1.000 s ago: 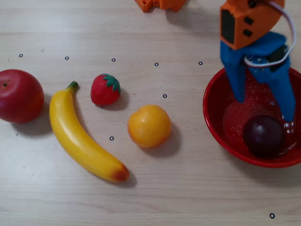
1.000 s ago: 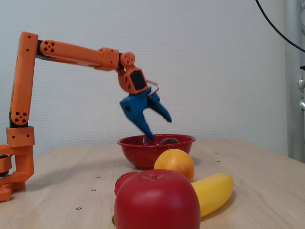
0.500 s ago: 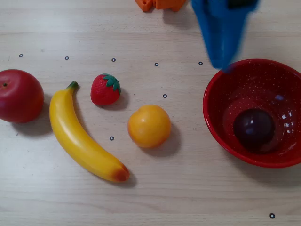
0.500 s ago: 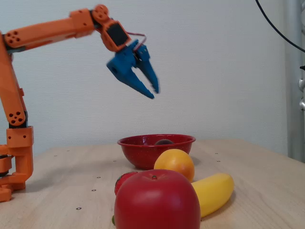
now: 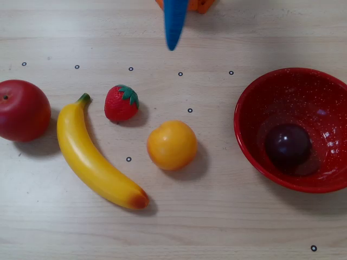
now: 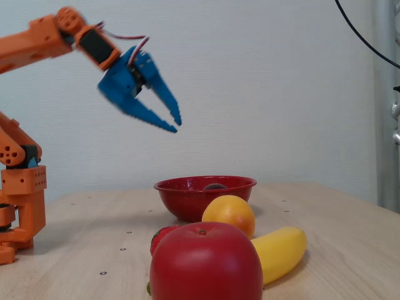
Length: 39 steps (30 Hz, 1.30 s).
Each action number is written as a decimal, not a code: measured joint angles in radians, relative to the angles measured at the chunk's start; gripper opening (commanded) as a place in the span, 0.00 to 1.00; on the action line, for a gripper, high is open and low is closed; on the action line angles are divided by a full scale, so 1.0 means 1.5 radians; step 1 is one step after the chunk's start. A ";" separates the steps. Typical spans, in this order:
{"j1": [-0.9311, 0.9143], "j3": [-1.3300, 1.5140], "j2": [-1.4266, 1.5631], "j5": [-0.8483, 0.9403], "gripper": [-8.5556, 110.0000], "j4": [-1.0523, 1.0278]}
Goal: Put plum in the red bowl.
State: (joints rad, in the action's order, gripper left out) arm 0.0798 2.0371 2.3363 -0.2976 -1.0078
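The dark purple plum (image 5: 288, 145) lies inside the red speckled bowl (image 5: 255, 92) at the right of the overhead view. In the fixed view only its top (image 6: 215, 186) shows above the bowl's rim (image 6: 187, 187). My blue gripper (image 6: 174, 122) is raised high above the table, left of the bowl in the fixed view, empty, its fingers slightly apart. In the overhead view only its blue tip (image 5: 173, 27) shows at the top edge.
A red apple (image 5: 21, 110), yellow banana (image 5: 95, 157), strawberry (image 5: 121, 102) and orange (image 5: 172, 144) lie on the wooden table (image 5: 217, 216) left of the bowl. The orange arm base (image 6: 22, 200) stands at the left of the fixed view.
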 measured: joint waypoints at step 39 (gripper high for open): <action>0.040 0.713 0.585 0.135 0.08 0.129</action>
State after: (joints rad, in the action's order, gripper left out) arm 0.1396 3.1063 3.2137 -0.0951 -0.8145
